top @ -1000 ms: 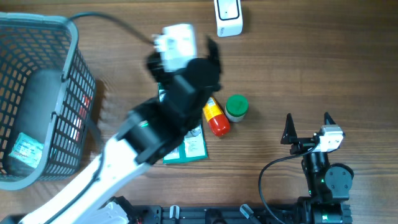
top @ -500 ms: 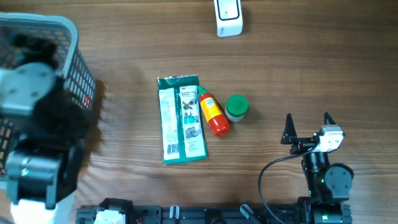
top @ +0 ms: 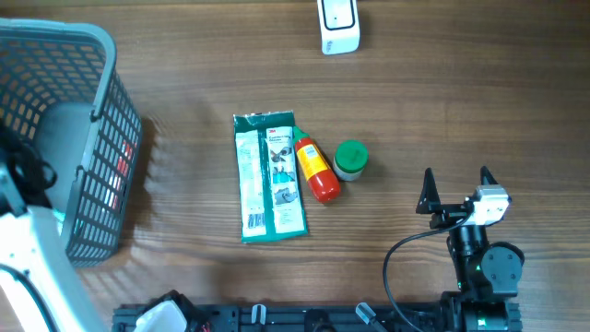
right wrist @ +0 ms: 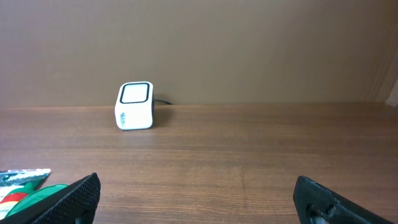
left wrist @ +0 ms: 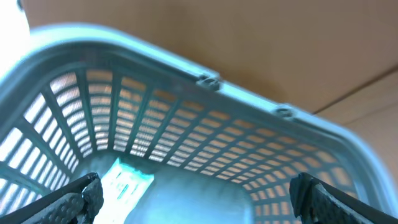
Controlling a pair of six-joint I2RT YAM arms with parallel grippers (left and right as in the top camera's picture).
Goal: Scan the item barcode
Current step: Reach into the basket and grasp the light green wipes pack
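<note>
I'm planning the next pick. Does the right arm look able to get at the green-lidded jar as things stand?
Probably yes. The right gripper stands open, with only bare table between it and the green-lidded jar; the red-and-yellow bottle lies on the jar's far side.

green packet (top: 268,175) flat mid-table, white scanner (top: 338,25) beyond

Left arm (top: 26,263) stretches along the left edge, right arm (top: 472,242) sits folded, both jaws spread wide.
</note>
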